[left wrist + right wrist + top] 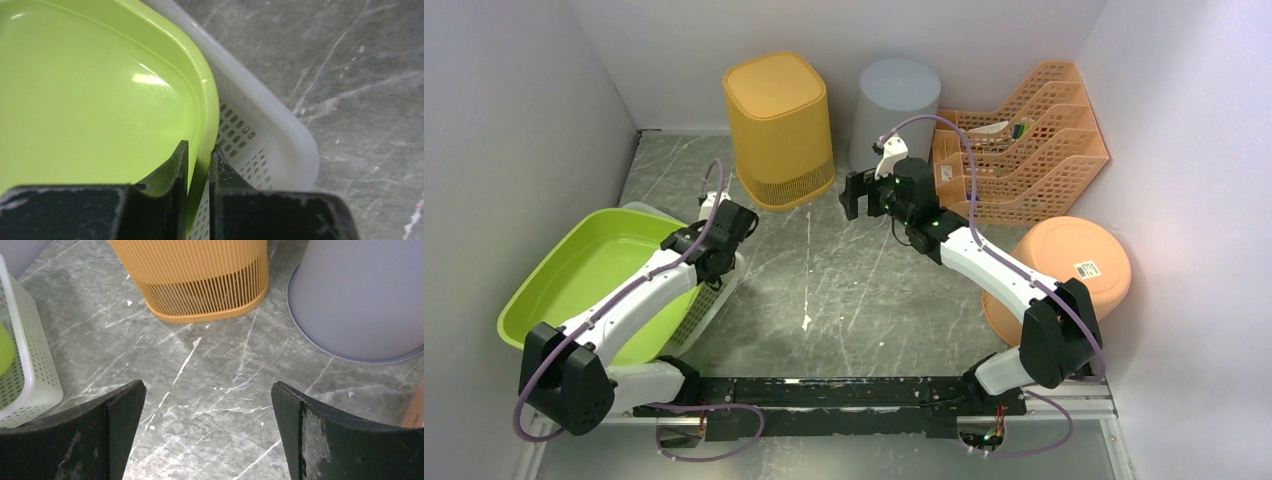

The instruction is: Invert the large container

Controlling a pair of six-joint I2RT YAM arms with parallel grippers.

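Note:
The large container is a lime green tub (584, 270), open side up and tilted, resting in a white perforated basket (716, 300) at the left of the table. My left gripper (716, 262) is at the tub's right rim. In the left wrist view its jaws (199, 156) are pinched on the thin green rim (207, 100), one finger inside the tub and one outside, against the basket (260, 130). My right gripper (856, 195) hovers open over the bare marble floor (209, 390) at mid table, holding nothing.
A yellow slatted bin (779, 125) and a grey bin (894, 95) stand upside down at the back. An orange file rack (1024, 140) is at the back right, and an orange bowl (1069, 265) lies upside down beside the right arm. Walls close in on both sides.

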